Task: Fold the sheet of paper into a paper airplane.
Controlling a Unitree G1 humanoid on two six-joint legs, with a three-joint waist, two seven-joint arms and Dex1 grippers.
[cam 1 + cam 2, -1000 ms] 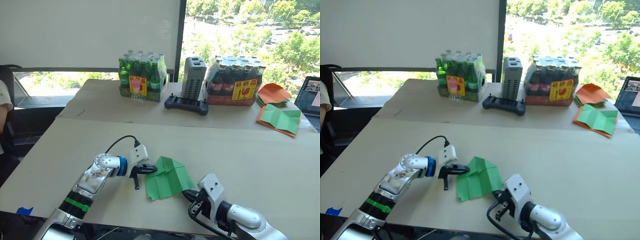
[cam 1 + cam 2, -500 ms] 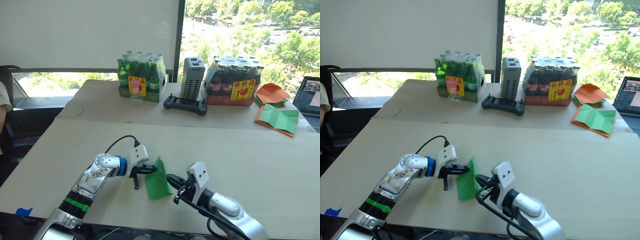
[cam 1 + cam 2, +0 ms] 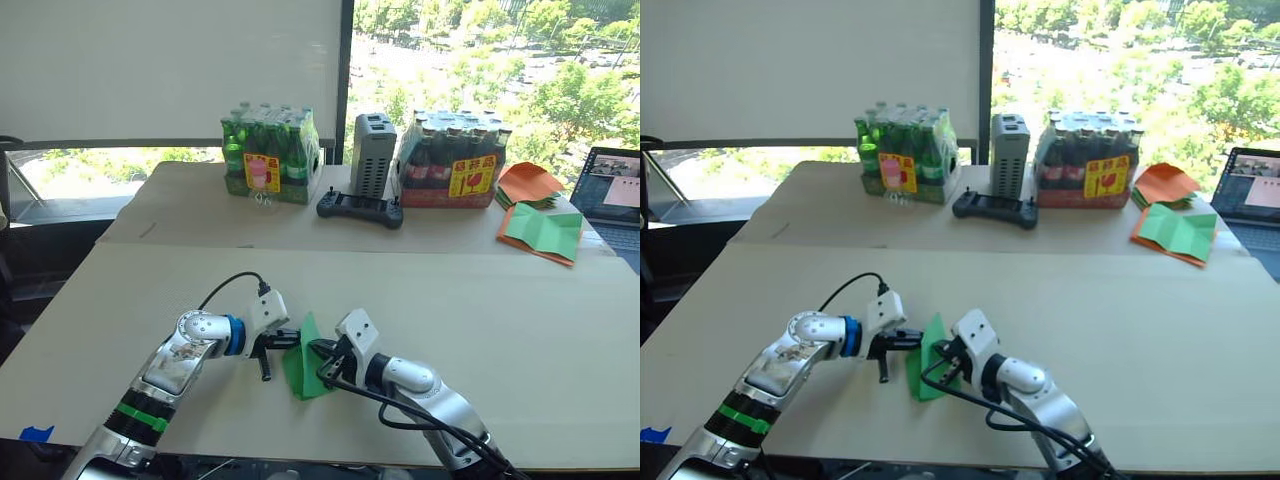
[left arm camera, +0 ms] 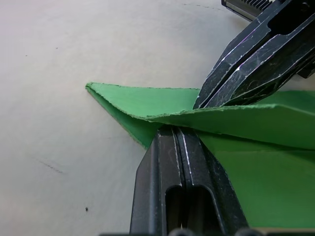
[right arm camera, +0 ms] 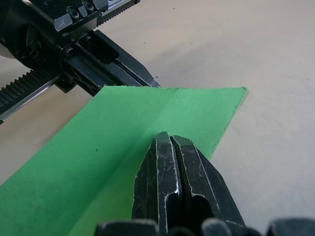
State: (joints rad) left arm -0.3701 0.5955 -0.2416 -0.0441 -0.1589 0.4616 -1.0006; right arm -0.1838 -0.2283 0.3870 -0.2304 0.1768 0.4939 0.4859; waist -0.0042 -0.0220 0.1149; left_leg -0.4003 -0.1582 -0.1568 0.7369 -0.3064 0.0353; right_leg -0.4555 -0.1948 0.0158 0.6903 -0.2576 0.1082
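The sheet of paper [image 3: 298, 372] is bright green and lies folded over on itself near the table's front edge, one half raised as a flap. My left gripper [image 3: 290, 340] reaches in from the left, shut, its fingertips [image 4: 170, 133] tucked under the raised flap on the lower layer [image 4: 256, 172]. From the right, my right gripper [image 3: 318, 349] meets it, also shut. Its tips [image 5: 167, 140] press on the flap's outer face, a finger's width from the left gripper. Neither holds the paper between its fingers.
On the far table stand a pack of green bottles [image 3: 265, 158], a grey box [image 3: 372, 155], a black controller [image 3: 360, 208] and a pack of dark bottles [image 3: 450, 168]. Orange sheets [image 3: 527, 182], a green sheet bordered with orange [image 3: 540, 228] and a laptop [image 3: 615, 195] lie far right.
My right gripper has swept left across the paper, turning its right half over toward the left gripper, so the sheet looks narrower. The left gripper has stayed put. The camera has shifted slightly.
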